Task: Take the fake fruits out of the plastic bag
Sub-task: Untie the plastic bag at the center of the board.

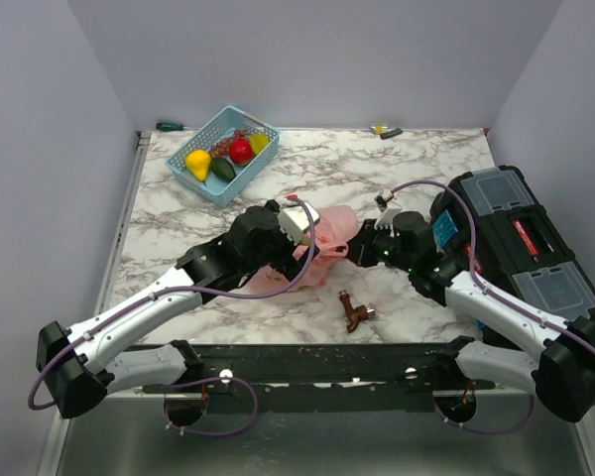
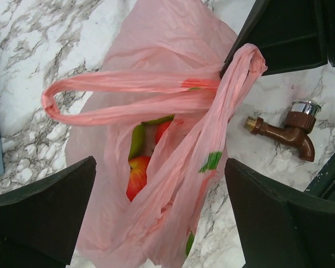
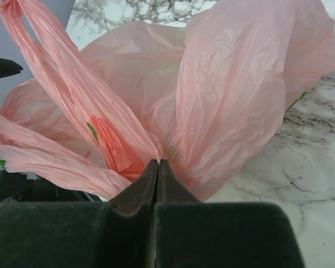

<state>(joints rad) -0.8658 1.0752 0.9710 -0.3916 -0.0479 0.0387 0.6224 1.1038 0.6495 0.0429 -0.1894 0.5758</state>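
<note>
Pink plastic bag (image 2: 173, 61), mid-worktop (image 1: 377, 159), has its film pinched in the right jaws; the left jaws hang spread above its mouth, fruits (image 2: 137, 178) inside. Handles (image 2: 128, 84) cross the opening, so a reach may snag film instead of fruit, or tug it loose.

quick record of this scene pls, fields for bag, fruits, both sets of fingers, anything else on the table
plastic bag: pink, lying on the marble table, mouth loosely open
fake fruits: red and green ones visible inside the bag's mouth
left fingers: open, spread either side of the bag, holding nothing
right fingers: shut on a fold of the bag
basket: light blue, far left, holds more fruits, yellow, red, green
tap: brown, loose beside the bag
toolbox: black, right side
</note>
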